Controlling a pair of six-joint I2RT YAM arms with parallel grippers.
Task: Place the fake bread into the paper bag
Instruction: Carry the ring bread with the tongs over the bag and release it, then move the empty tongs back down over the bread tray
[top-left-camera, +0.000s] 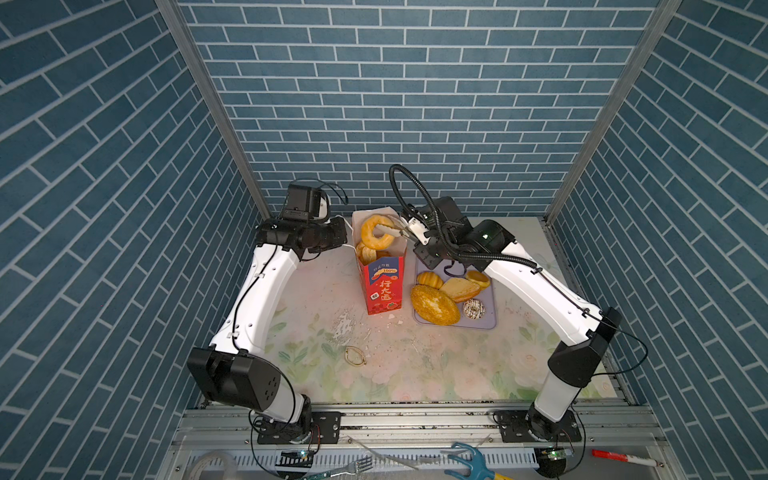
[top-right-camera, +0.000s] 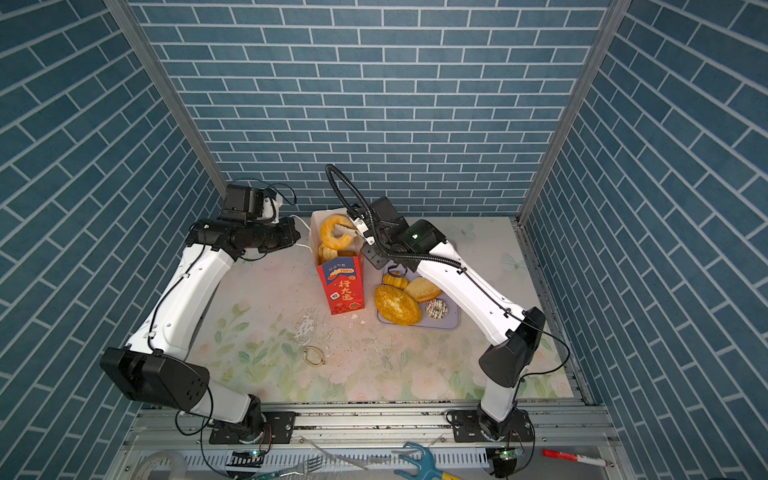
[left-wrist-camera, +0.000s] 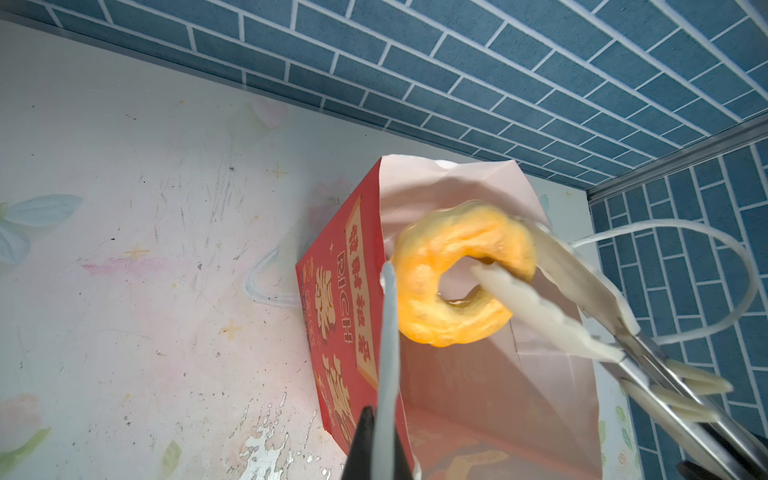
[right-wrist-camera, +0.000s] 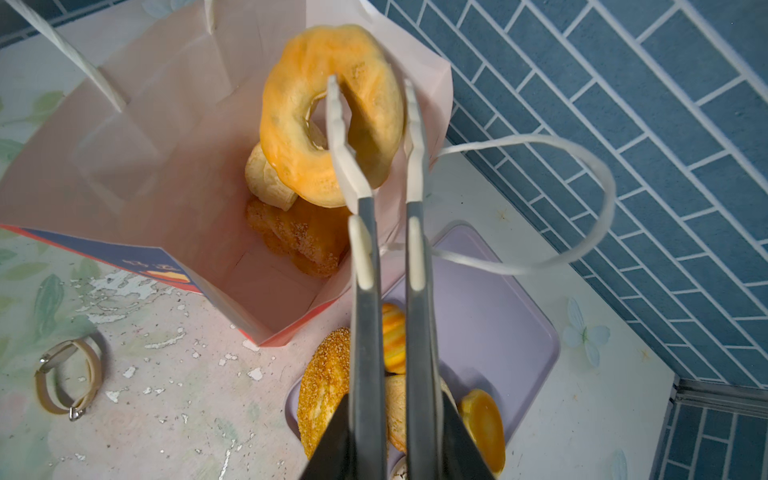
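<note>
Right fingers (right-wrist-camera: 338, 124) astride golden ring doughnut (right-wrist-camera: 291, 137)

- One bag (top-left-camera: 384, 291) is standing on the table (top-left-camera: 415, 370), showing two cord handles (right-wrist-camera: 498, 141).
- One ring doughnut (right-wrist-camera: 291, 137) is hanging over its mouth.
- Two pastries (right-wrist-camera: 303, 241) are showing inside it.
- Five other pastries (top-left-camera: 434, 305) are lying on one tray (top-left-camera: 488, 322).
- Two arms (top-left-camera: 262, 291) are reaching in.
- One bracelet (top-left-camera: 354, 356) is lying loose.
- One fork (top-left-camera: 353, 465) and one marker (top-left-camera: 619, 457) are lying in front.

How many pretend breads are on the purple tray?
5: seeded oval loaf in front, chocolate-drizzled white doughnut beside it, striped bun, flat golden pastry and small orange roll behind. Others may be hidden.
</note>
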